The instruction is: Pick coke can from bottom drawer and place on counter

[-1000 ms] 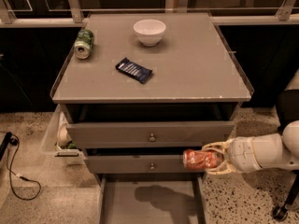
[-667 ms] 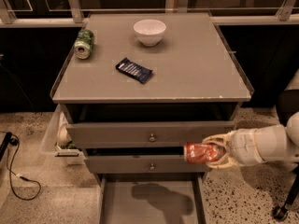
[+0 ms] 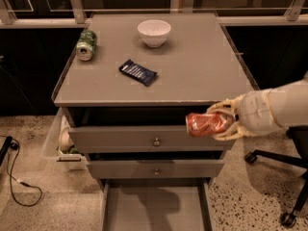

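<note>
The coke can [image 3: 207, 124], red-orange and dented, lies sideways in the air in front of the top drawer's face, just below the counter's front edge. My gripper [image 3: 222, 120] comes in from the right and is shut on the can's right end, pale fingers above and below it. The bottom drawer [image 3: 155, 209] is pulled out at the bottom of the view, a flat grey tray with nothing showing inside. The counter [image 3: 192, 66] is the wide grey top of the cabinet, just above and behind the can.
On the counter stand a white bowl [image 3: 154, 32] at the back, a dark blue snack packet [image 3: 138, 72] in the middle left, and a green soda can [image 3: 86, 44] lying at the far left. An office chair base [image 3: 284, 177] stands on the floor at right.
My gripper has lifted the coke can from the height of the middle drawer up to the top drawer's face, near the counter's edge.
</note>
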